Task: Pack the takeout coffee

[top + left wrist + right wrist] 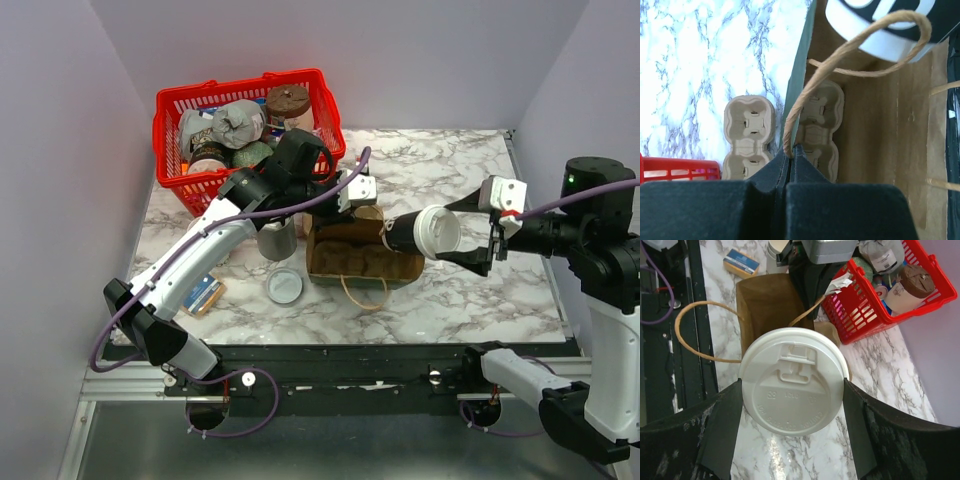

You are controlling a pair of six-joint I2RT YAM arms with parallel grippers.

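Observation:
The takeout coffee (425, 232) is a dark cup with a white lid (794, 385). It is held on its side, lid toward the right arm and base toward the brown paper bag (360, 258). My right gripper (445, 233) is shut on it, one finger on each side of the lid rim (792, 386). The cup hangs at the bag's right end, just above its mouth (875, 30). My left gripper (340, 208) is shut on the bag's twine handle (840, 60) and top edge, pinched at the fingertips (791, 150). A pulp cup carrier (820, 125) lies inside the bag.
A red basket (165, 130) full of groceries stands at the back left. A steel cup (277, 240) and a loose flat lid (284, 285) sit left of the bag, and a small blue-and-tan packet (205, 295) lies further left. A second pulp carrier (749, 135) shows beside the bag's wall.

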